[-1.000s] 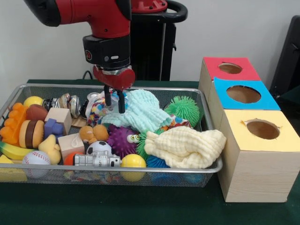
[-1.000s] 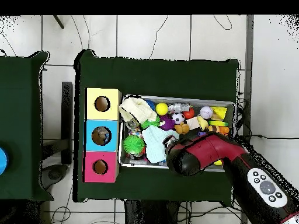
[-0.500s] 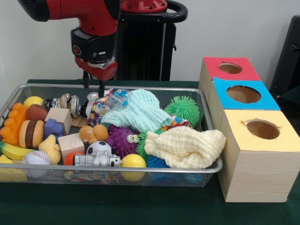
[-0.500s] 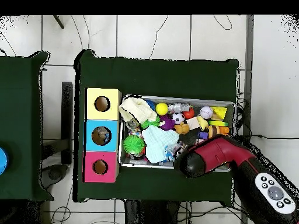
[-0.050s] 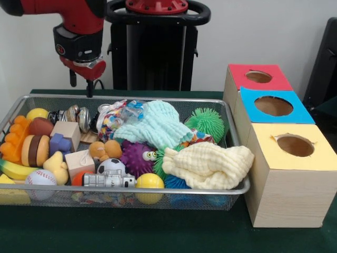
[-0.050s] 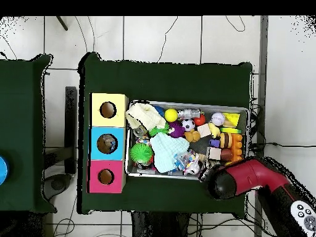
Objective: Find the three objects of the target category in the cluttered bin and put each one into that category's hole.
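Gripper (image 5: 81, 88): fingers spread apart, nothing between them, touching nothing.
Bin (image 5: 158, 98): just below the gripper, its far rim under the fingertips.
Light blue cloth (image 5: 155, 125): in the bin, below and to one side of the gripper.
Yellow cloth (image 5: 208, 166): farther off, beside the yellow-topped box (image 5: 293, 174).

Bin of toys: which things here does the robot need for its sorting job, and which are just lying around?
For the job:
claw, open and empty
wire bin
red box, blue box and yellow box, each with a hole
three things in the bin; which ones cannot be told

Just lying about:
floor cables
the other green table
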Action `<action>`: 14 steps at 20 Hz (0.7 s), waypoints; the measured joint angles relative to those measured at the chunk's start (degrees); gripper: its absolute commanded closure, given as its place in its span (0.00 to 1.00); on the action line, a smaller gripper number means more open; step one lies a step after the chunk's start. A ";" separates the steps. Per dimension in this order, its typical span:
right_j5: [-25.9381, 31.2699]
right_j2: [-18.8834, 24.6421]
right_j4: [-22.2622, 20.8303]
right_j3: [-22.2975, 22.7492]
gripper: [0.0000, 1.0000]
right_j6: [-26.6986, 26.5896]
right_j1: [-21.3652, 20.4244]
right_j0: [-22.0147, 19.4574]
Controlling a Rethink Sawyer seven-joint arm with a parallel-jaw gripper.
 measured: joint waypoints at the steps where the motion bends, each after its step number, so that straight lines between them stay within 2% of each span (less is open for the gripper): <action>1: 0.00 -0.02 -0.02 0.10 0.00 0.00 -0.10 -0.11; 6: 0.00 0.02 0.40 1.75 0.00 0.00 -2.17 -1.06; 14: 0.00 1.36 5.21 5.11 0.00 0.00 -6.23 -1.62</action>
